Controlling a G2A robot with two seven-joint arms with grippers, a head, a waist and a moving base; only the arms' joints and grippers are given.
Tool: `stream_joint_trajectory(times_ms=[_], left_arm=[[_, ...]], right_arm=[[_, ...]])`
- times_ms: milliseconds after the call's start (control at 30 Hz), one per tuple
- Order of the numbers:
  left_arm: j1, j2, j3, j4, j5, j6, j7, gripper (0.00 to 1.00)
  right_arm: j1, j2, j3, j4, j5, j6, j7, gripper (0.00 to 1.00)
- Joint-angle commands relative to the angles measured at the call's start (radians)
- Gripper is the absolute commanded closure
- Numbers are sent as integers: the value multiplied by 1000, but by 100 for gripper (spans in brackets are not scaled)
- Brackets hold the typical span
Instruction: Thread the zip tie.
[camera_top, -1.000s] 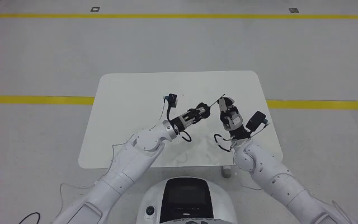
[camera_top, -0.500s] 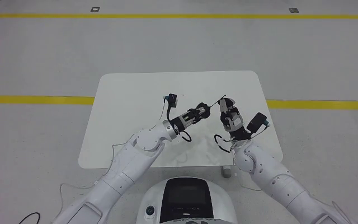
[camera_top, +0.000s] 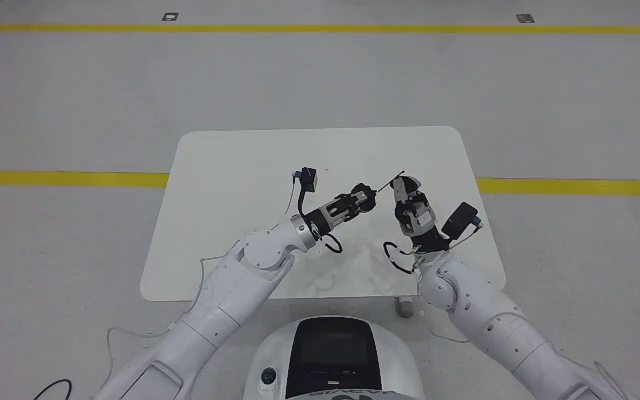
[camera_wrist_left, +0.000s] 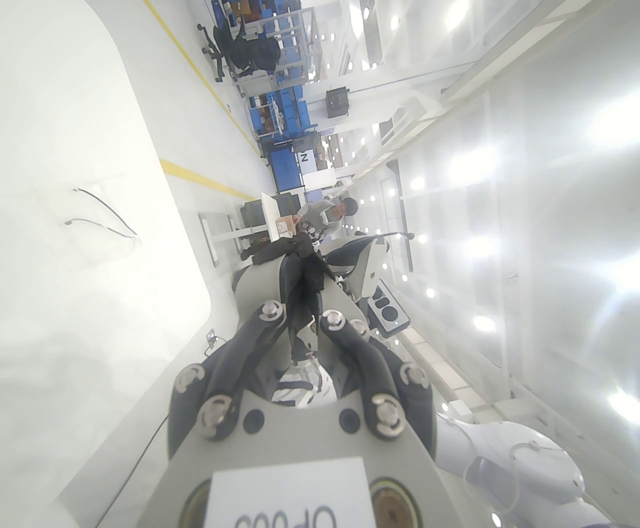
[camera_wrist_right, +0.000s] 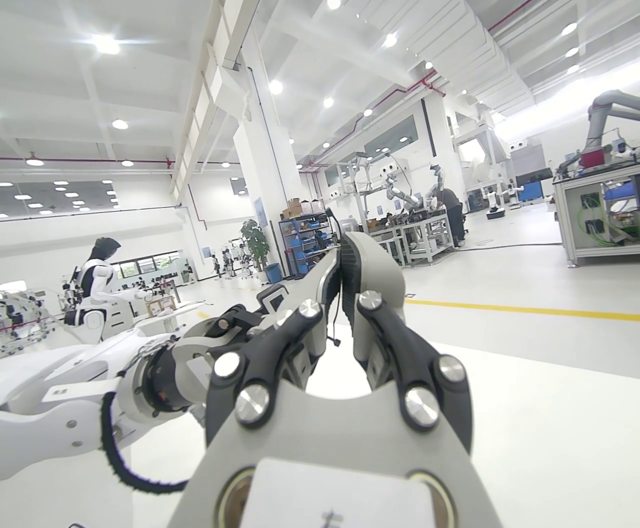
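Nothing has visibly moved since a second ago; both arms keep their pose above the table (camera_top: 220, 200). The left gripper's (camera_top: 366, 193) fingers are pinched shut on one end of the black zip tie (camera_top: 387, 179), and the right gripper's (camera_top: 401, 186) fingers clamp it farther along. Its head and tip are too small to make out.

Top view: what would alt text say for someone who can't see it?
The left end effector and right end effector nearly meet above a white table, with a thin black zip tie held between them. Grey floor with yellow lines surrounds the table.
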Motion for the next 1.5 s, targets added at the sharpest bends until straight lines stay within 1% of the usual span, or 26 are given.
stream_joint_trajectory(times_ms=[0,867,1167,1467], left_arm=[[0,0,0,0,0,0,0,100],[0,0,0,0,0,0,0,100],[0,0,0,0,0,0,0,100],[0,0,0,0,0,0,0,100]], right_arm=[[0,0,-1,1,1,0,1,100],[22,-10,-14,25,18,0,2,100],[17,-5,-13,20,6,0,-18,100],[20,-1,-22,16,8,0,-17,100]])
